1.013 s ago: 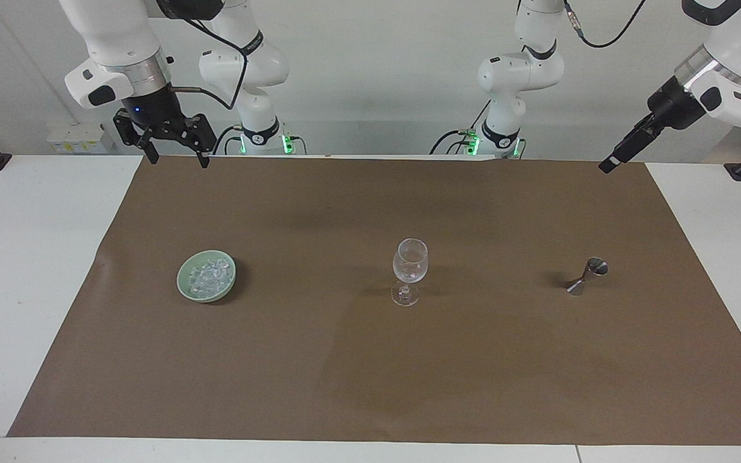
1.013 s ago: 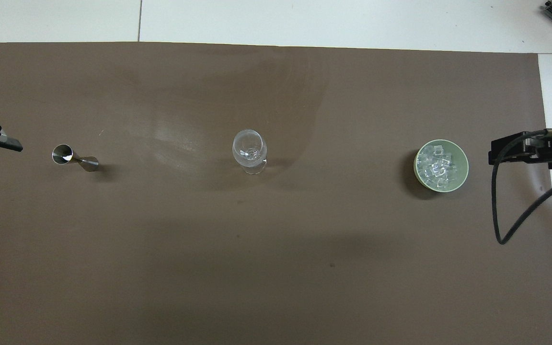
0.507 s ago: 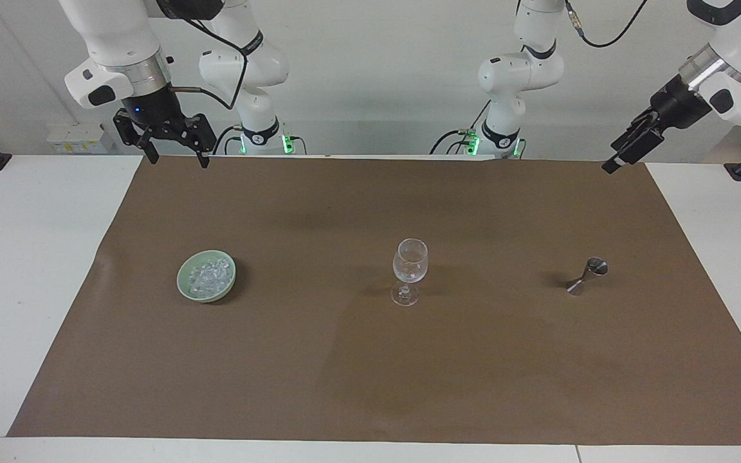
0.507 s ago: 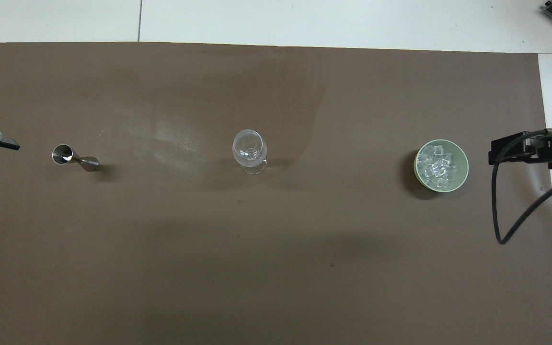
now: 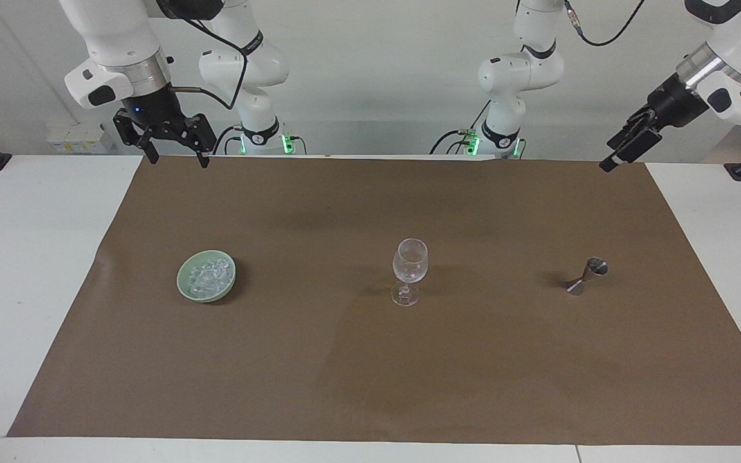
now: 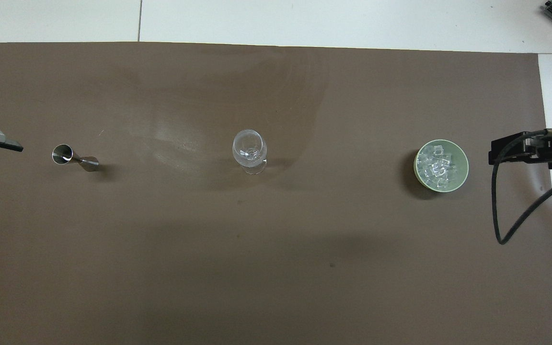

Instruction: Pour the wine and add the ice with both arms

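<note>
On the brown mat, the ice (image 5: 208, 275) is being kept in a green bowl (image 5: 185, 290), roughly five o'clock from the right gripper (image 5: 175, 158), which is being held spread and empty; the left gripper (image 5: 623, 149) is likewise spread. The glass (image 5: 409, 270) is standing upright, untouched

Brown mat (image 5: 409, 360) on white table (image 5: 17, 257)

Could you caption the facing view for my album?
Two open grippers, left and right, wait above a bowl of ice, a wine glass and a jigger.
</note>
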Controlling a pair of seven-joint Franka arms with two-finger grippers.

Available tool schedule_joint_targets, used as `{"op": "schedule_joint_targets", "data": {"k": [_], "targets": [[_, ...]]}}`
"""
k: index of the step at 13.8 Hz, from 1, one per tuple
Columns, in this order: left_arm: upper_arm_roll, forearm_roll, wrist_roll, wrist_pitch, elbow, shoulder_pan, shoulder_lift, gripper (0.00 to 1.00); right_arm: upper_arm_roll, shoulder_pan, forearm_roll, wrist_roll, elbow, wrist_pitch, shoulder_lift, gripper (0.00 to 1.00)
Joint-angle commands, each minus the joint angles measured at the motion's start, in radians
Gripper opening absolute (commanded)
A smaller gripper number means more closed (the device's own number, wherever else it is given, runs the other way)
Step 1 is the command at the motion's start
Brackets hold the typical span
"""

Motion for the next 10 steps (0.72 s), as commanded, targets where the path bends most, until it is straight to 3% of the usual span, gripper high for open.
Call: {"op": "schedule_joint_targets", "data": {"k": [1, 4, 10], "targets": [[-0.003, -0.08, -0.04, 0.026, -0.088, 0.067, -0.031, 1.0, 0.002, -0.002, 0.005, -0.012, -0.024, 0.005, -0.021, 1.0], [-0.003, -0.112, -0.043, 0.023, -0.113, 0.131, -0.007, 1.0, 0.002, -0.002, 0.005, -0.012, -0.024, 0.005, -0.021, 1.0], [-0.003, -0.19, -0.043, 0.023, -0.128, 0.237, 0.136, 1.0, 0.002, -0.002, 0.005, -0.012, -0.024, 0.005, -0.021, 1.0]]}}
